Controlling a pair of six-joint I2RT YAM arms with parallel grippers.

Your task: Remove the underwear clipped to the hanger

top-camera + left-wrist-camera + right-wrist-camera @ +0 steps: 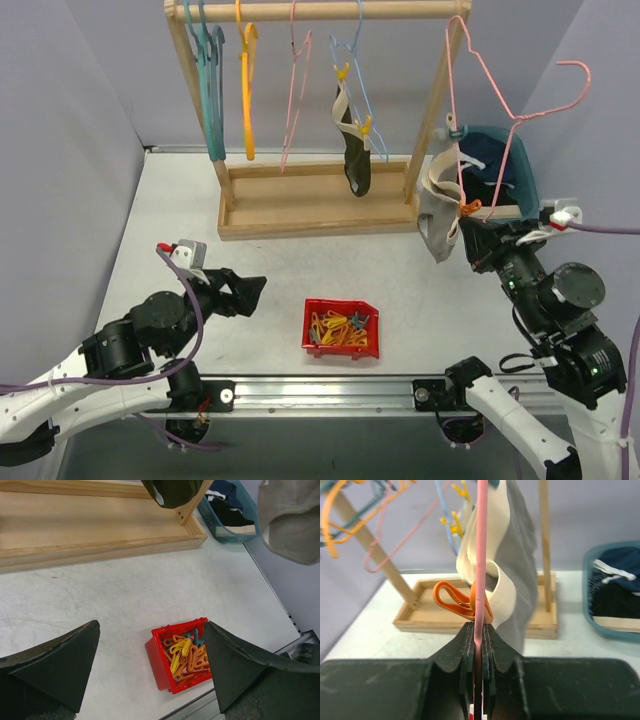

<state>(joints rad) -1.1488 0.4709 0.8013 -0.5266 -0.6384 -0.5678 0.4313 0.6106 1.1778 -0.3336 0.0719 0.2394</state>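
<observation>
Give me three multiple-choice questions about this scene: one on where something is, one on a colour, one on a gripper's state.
1. Where is the red bin?
A on the table, in front of the wooden rack
B inside the rack's base
C on the floor

2. What colour is the hanger in the right gripper?
A blue
B yellow
C pink

3. The left gripper is:
A shut tight
B open, empty
C shut on the hanger

Answers:
1. A, the bin sits on bare table.
2. C, a pink wire runs between the shut fingers.
3. B, its fingers stand wide apart.
</observation>
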